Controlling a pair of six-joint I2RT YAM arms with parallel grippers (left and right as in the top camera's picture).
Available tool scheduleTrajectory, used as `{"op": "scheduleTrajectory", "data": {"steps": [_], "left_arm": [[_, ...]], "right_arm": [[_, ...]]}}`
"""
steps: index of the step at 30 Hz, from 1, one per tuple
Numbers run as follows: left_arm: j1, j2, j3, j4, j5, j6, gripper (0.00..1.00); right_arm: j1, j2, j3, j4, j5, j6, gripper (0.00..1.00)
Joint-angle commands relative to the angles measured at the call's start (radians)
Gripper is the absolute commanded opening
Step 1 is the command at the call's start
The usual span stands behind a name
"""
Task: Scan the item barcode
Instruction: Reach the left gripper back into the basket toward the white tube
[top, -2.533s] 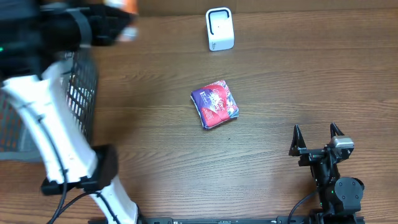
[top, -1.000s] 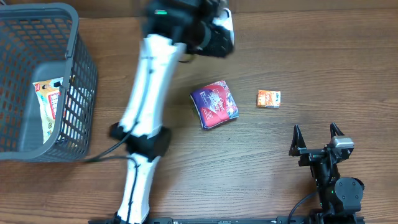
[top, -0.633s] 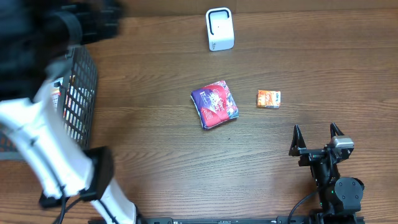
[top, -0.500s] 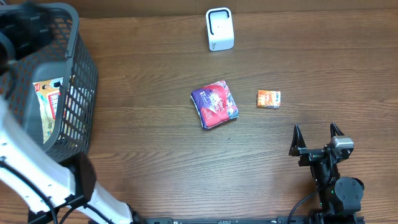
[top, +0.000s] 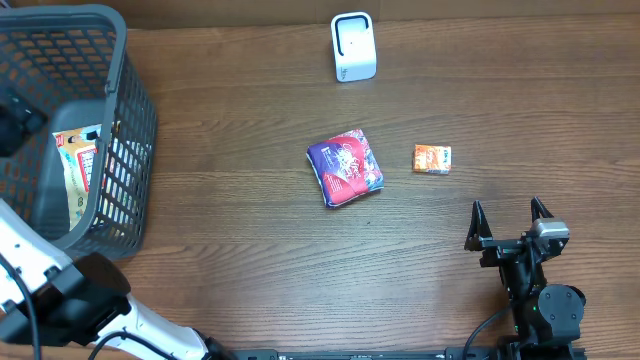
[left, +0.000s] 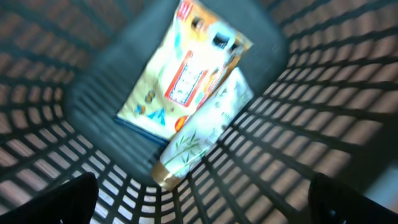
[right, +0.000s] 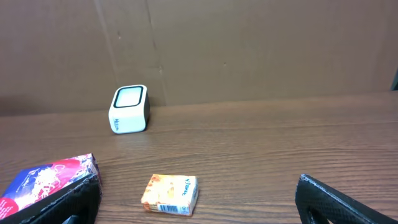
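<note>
On wooden table (top: 250, 262) now: small orange box (top: 432, 159), set down right of purple pouch (top: 345, 167), well apart from scanner (top: 353, 47). Back over basket (top: 141, 125) with left gripper (left: 200, 205), jaws wide, empty, packets (left: 186, 87) below. Right gripper (top: 508, 212) parked, wide. Reads as next pick starting.

light: bright, even, soft shadows | L wrist: heavy motion blur, basket (left: 323, 81) smeared | other views sharp
</note>
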Motion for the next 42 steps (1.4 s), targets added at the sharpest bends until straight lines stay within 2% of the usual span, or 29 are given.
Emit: {"op": "scheduleTrajectory", "data": {"steps": [1,7,12,17,26,29,30,31,32,33,37,40,41,42], "left_arm": [[-0.013,0.041,-0.137,0.051,-0.016,0.039,0.98],[-0.013,0.092,-0.28,0.158,-0.014,0.069,0.92],[-0.013,0.134,-0.344,0.199,0.071,0.133,0.85],[-0.024,0.174,-0.404,0.195,0.072,0.133,0.85],[-0.047,0.185,-0.578,0.286,0.064,0.132,0.85],[-0.047,0.185,-0.594,0.304,0.061,0.132,0.82],[-0.047,0.185,-0.6,0.313,0.061,0.133,0.79],[-0.047,0.185,-0.613,0.325,0.06,0.133,0.73],[-0.047,0.185,-0.633,0.346,0.055,0.133,0.63],[-0.047,0.185,-0.647,0.358,0.049,0.133,0.58],[-0.047,0.185,-0.721,0.418,0.018,0.132,0.58],[-0.047,0.185,-0.73,0.43,0.008,0.131,0.36],[-0.045,0.184,-0.714,0.422,0.008,0.128,0.18],[-0.045,0.184,-0.703,0.414,0.008,0.127,0.12]], "right_arm": [[-0.001,-0.007,-0.01,0.006,0.01,-0.003,1.0],[-0.001,-0.007,-0.01,0.006,0.009,-0.003,1.0],[-0.001,-0.007,-0.01,0.006,0.01,-0.003,1.0],[-0.001,-0.007,-0.01,0.006,0.01,-0.003,1.0],[-0.001,-0.007,-0.01,0.006,0.01,-0.003,1.0],[-0.001,-0.007,-0.01,0.006,0.01,-0.003,1.0],[-0.001,-0.007,-0.01,0.006,0.01,-0.003,1.0],[-0.001,-0.007,-0.01,0.006,0.01,-0.003,1.0],[-0.001,-0.007,-0.01,0.006,0.01,-0.003,1.0],[-0.001,-0.007,-0.01,0.006,0.01,-0.003,1.0],[-0.001,-0.007,-0.01,0.006,0.01,-0.003,1.0],[-0.001,-0.007,-0.01,0.006,0.01,-0.003,1.0],[-0.001,-0.007,-0.01,0.006,0.01,-0.003,1.0],[-0.001,-0.007,-0.01,0.006,0.01,-0.003,1.0]]}}
